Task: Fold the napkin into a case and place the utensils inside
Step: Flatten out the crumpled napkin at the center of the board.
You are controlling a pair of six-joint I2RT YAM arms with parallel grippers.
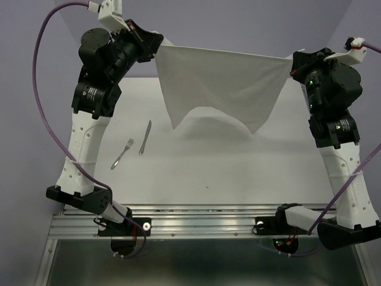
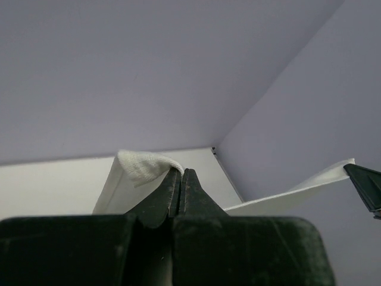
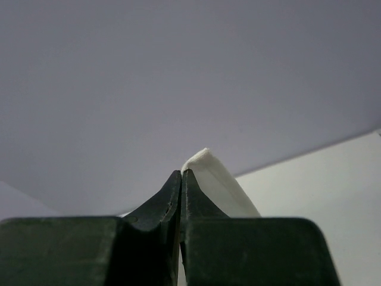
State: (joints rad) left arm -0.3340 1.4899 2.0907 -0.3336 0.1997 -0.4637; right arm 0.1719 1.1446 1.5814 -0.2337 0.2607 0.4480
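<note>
Pale lilac walls (image 1: 238, 24) enclose the white table (image 1: 238, 173), which I view from above and behind my two arms. Both arms are raised and spread wide, and the napkin (image 1: 220, 83) hangs between them as a single open sheet above the far half of the table. Its top edge is stretched nearly taut from one arm to the other and slopes slightly down toward the right. My left gripper (image 1: 158, 44) is clamped on the napkin's upper left corner; in the left wrist view a small fold of the napkin (image 2: 143, 165) bulges out beside the closed tips. My right gripper (image 1: 292, 63) is clamped likewise on the upper right corner, and in the right wrist view a rounded tab of the napkin (image 3: 211, 173) shows just past its tips. The lower edge hangs unevenly, two corners drooping with an arch between them; I cannot tell whether the lowest corner touches the table. A fork (image 1: 121, 154) and a knife (image 1: 145, 137) lie flat on the table beside the left arm, near each other but apart, nearer to me than the sheet. One purple cable (image 1: 41, 107) loops from the left wrist, and an aluminium rail (image 1: 202, 223) at the near edge carries both bases
</note>
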